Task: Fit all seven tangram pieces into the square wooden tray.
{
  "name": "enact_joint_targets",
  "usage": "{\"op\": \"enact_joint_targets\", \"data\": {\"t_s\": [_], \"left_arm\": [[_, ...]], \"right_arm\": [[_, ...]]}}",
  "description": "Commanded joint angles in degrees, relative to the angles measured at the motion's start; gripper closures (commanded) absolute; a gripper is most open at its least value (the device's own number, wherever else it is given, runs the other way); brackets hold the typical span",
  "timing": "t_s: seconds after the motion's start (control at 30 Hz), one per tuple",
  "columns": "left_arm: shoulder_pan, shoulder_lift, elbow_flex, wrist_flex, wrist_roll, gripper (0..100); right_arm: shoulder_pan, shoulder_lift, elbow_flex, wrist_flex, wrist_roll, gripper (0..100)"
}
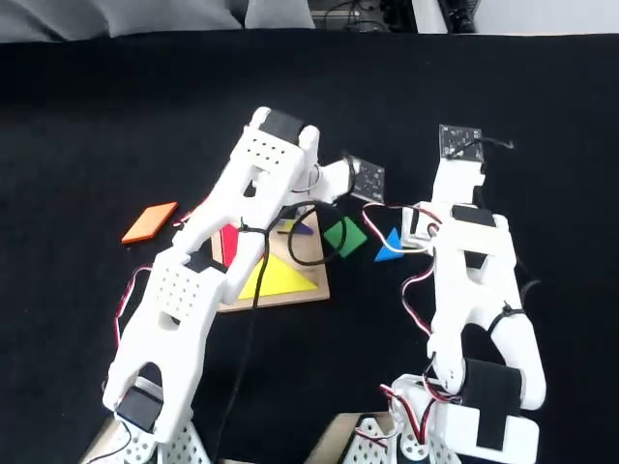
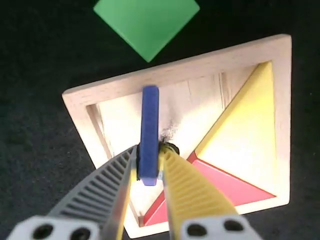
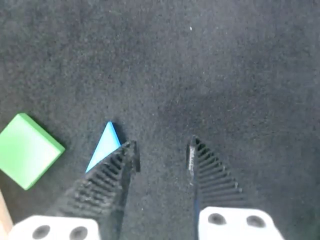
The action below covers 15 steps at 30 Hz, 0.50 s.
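The square wooden tray (image 2: 175, 72) holds a big yellow triangle (image 2: 245, 135) and a red triangle (image 2: 220, 185), edge to edge. My left gripper (image 2: 149, 165) hangs over the tray's bare part, shut on a dark blue piece (image 2: 149, 130) held on edge. A green square (image 1: 344, 236) and a light blue triangle (image 1: 390, 247) lie on the cloth just right of the tray (image 1: 290, 298). My right gripper (image 3: 162, 155) stands open low over the cloth, beside the light blue triangle (image 3: 104, 145), nothing between its fingers. An orange parallelogram (image 1: 150, 222) lies left of the tray.
The table is covered with black cloth. The green square (image 3: 27, 150) sits between the tray and the right gripper. A cable hangs from the left arm over the tray's right side. Open cloth stretches behind and to the far right.
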Motion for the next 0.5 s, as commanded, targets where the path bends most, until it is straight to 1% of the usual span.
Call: {"op": "enact_joint_targets", "data": {"t_s": [0.0,0.13,0.23,0.33,0.47], "left_arm": [[-1.9,-1.1,-0.3,1.0,-2.4,97],[-2.0,-1.1,-0.3,1.0,-2.7,97],[-3.3,-1.1,-0.3,1.0,-5.3,97],[-4.4,-2.2,-0.1,1.0,-5.9,97],[-2.2,-3.5,1.0,1.0,-5.9,97]], "right_arm": [[0.4,-2.2,-3.0,-0.9,-0.1,84.0],[0.4,-2.2,-3.0,-0.9,-0.1,84.0],[0.4,-2.2,-2.9,-0.9,-0.1,84.0],[0.4,-2.2,-2.9,-0.9,-0.2,84.0],[-1.2,-2.2,-2.9,-0.9,0.0,84.0]]}}
